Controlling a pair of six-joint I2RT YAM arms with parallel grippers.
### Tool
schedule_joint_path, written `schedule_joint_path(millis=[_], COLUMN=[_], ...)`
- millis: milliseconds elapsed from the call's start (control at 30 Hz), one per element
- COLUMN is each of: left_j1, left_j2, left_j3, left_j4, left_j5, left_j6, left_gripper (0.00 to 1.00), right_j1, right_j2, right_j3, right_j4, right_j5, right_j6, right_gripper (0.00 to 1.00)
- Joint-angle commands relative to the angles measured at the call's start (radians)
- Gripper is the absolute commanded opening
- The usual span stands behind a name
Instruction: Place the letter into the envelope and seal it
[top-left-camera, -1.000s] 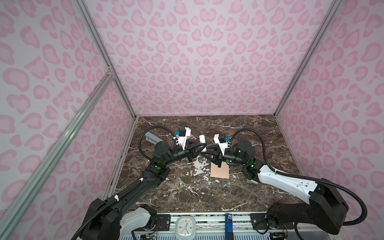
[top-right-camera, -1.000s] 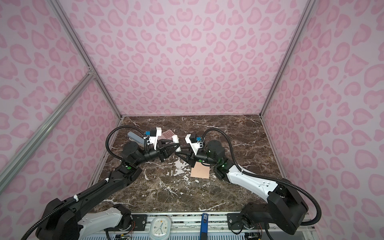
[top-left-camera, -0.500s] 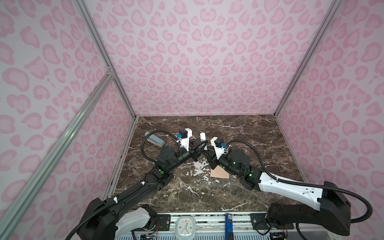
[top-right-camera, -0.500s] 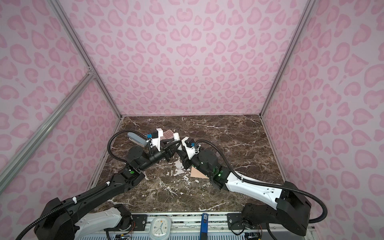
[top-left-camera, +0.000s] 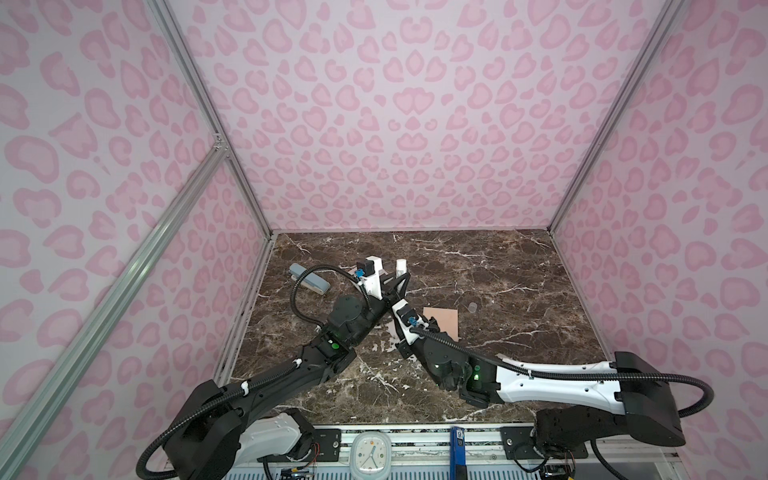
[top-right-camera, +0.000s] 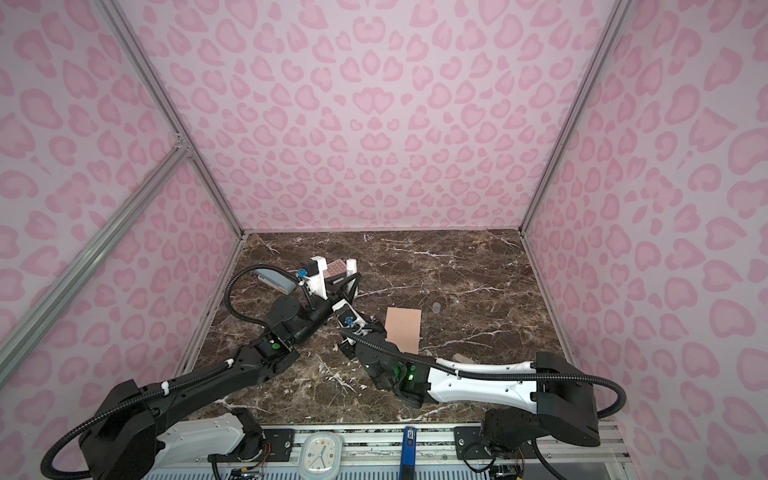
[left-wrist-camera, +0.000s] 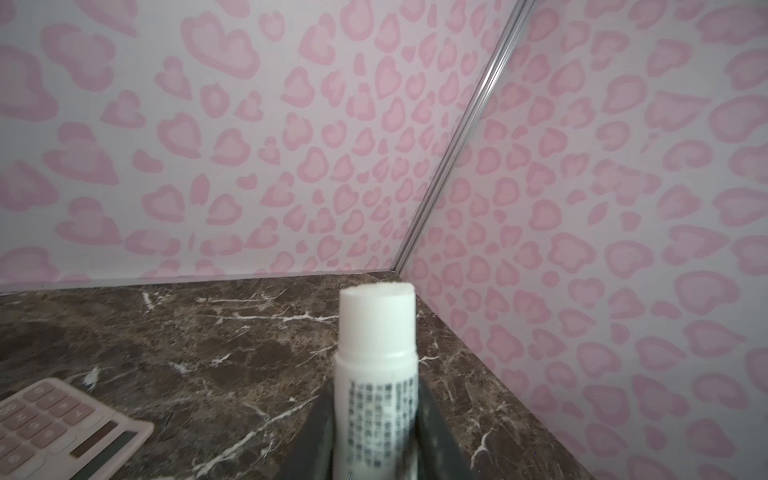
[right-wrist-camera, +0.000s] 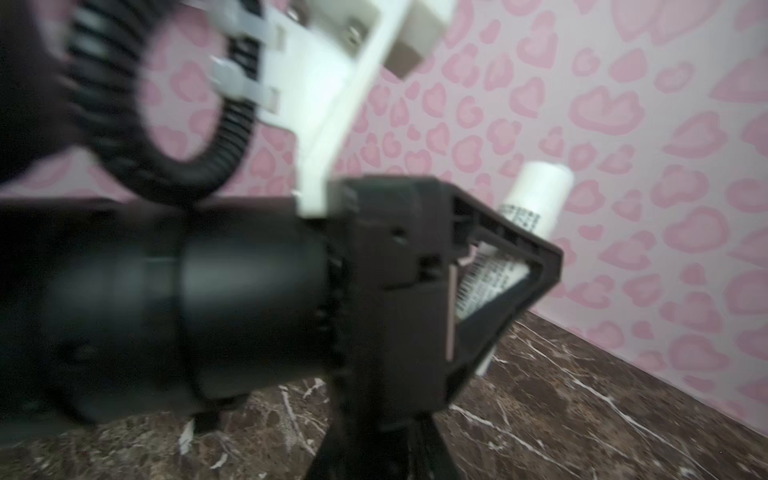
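The peach-tan envelope (top-left-camera: 442, 322) (top-right-camera: 402, 328) lies flat on the marble floor, just right of both grippers. The letter does not show in any view. My left gripper (left-wrist-camera: 376, 399) (top-left-camera: 397, 280) is raised above the floor, left of the envelope and shut on an upright white glue stick (left-wrist-camera: 376, 332) (top-left-camera: 401, 266) (top-right-camera: 351, 266). My right gripper (right-wrist-camera: 376, 444) points at the left gripper's body from close by. Its fingers are dark and blurred, and in both top views they are tucked under the left arm. Its wrist (top-left-camera: 409, 318) is beside the envelope's left edge.
A pink calculator (left-wrist-camera: 62, 424) (top-right-camera: 336, 268) lies behind the left gripper. A grey-blue stapler-like object (top-left-camera: 309, 279) sits near the left wall. A small clear cap (top-left-camera: 472, 307) stands right of the envelope. A clock (top-left-camera: 370, 455) rests on the front rail.
The right gripper mainly turned in place, ending close beside the left gripper's body. The left gripper kept the glue stick almost still.
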Motion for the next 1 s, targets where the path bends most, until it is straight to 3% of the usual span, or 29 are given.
schedule_joint_path(millis=[0, 267, 467, 800, 967], left_j1=[-0.004, -0.004, 0.002, 0.039, 0.090], left_j2=[0.006, -0.023, -0.080, -0.165, -0.200], left_j3=[-0.009, -0.011, 0.013, 0.026, 0.014], left_j4=[0.004, -0.023, -0.093, -0.160, -0.144], left_j5=[-0.043, -0.061, -0.072, -0.037, 0.066], left_j6=[0.009, 0.032, 0.074, 0.077, 0.032], left_gripper=[0.04, 0.04, 0.04, 0.04, 0.04], right_j1=[-0.002, -0.015, -0.080, -0.258, -0.376], right_j2=[0.001, -0.029, -0.121, -0.304, -0.331], right_j3=[0.003, -0.023, -0.086, -0.180, -0.198], right_j4=[0.089, 0.037, -0.009, -0.073, -0.072], right_j5=[-0.007, -0.069, -0.187, -0.491, -0.736], right_j6=[-0.016, 0.010, 0.018, 0.024, 0.039], right_gripper=[0.31, 0.42, 0.47, 0.47, 0.46])
